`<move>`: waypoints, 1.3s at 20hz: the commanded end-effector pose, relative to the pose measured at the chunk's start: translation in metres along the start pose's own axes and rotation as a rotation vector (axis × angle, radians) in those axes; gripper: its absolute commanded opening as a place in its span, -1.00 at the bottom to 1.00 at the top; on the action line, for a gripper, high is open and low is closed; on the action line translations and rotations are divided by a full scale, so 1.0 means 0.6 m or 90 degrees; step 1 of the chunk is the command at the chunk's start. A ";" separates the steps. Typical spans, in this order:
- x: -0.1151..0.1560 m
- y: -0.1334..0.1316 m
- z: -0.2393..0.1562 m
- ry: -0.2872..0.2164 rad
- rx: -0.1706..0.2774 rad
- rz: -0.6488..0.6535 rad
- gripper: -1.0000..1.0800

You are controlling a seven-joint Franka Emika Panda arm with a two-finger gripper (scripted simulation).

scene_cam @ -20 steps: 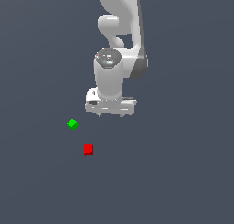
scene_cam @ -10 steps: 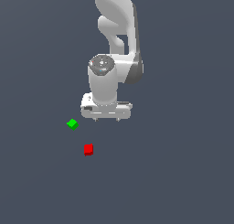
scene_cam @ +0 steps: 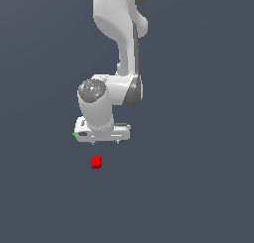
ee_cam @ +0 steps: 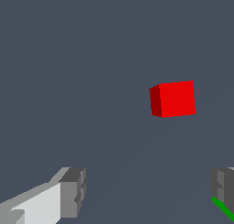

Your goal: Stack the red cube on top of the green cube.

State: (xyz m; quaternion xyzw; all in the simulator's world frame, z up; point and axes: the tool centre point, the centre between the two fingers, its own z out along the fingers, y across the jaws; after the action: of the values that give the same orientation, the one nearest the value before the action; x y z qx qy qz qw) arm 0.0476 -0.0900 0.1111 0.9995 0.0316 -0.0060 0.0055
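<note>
Hovering wide apart, pincer (scene_cam: 105, 142) nearly hides green cube (scene_cam: 75, 135); red cube (scene_cam: 96, 162) lies clear nearby.

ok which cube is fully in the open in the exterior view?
The red cube, alone on the floor below the gripper. The green cube shows only as a sliver beside the gripper body.

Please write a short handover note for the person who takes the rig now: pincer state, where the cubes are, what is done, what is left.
Pincer: open, holds nothing, hangs above the floor.
Red cube: on the floor, untouched, not yet between the fingers.
Green cube: almost hidden behind the pincer in the exterior view; only an edge shows.
Done: nothing grasped or stacked.
Left: grasp the red cube, lift it, set it on the green cube.
</note>
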 end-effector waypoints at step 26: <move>0.090 0.086 0.074 0.008 0.006 -0.064 0.92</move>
State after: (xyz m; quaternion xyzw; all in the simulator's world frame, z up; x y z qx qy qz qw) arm 0.1047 -0.1386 0.0688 0.9967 0.0815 0.0002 0.0001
